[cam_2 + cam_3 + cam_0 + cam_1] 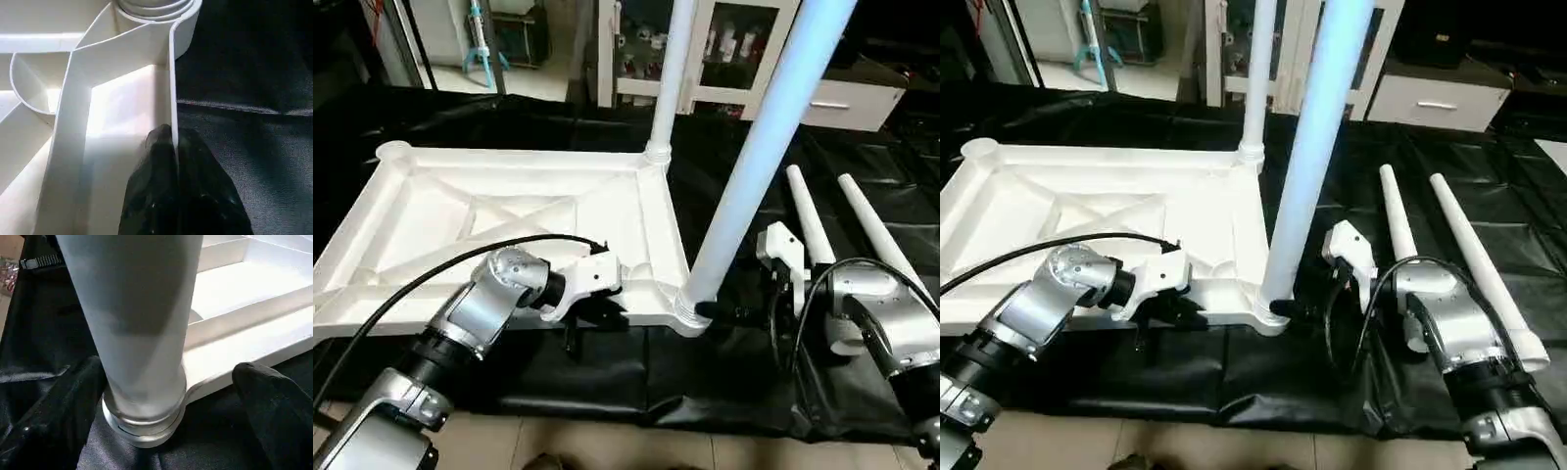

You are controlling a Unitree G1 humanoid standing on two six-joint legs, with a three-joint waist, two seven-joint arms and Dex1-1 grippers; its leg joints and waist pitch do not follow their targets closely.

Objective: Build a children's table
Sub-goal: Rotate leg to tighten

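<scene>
Lying beside the near leg (759, 157), two spare legs (847, 225); left tool (173, 147) pinches tabletop rim (172, 73), right tool (171, 396) wide.

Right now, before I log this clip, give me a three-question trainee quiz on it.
1. How many legs stand upright in the table top, and how many lie loose on the black cloth?
2. True or false: the right pincer is clamped shut on the near leg.
3. What does the left pincer pinch: A) a loose leg, B) the top's rim, C) the cloth?

Key: 1. two upright, two loose; 2. false; 3. B
</scene>
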